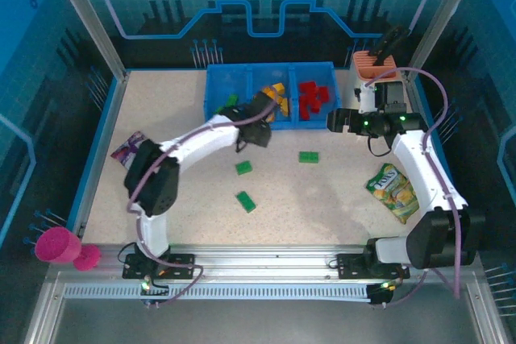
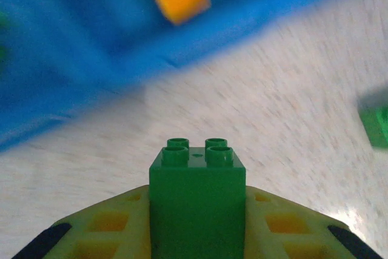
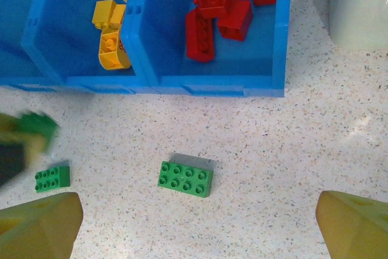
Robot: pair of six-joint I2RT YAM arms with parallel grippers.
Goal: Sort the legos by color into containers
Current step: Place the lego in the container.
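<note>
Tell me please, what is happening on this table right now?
Two robot arms are sorting bricks by color into a blue tray. The left gripper is shut on a green brick close to the tray's front. The right gripper hangs open above the table. Red bricks fill the right compartment, yellow bricks the middle one. Three loose green bricks lie on the table.

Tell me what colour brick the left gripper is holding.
Green; the brick shows best in the left wrist view.

- Left tool pinched shut on green brick, forearm reaching forward and right.
- Right tool spread wide, forearm raised, aimed left toward centre.
</note>
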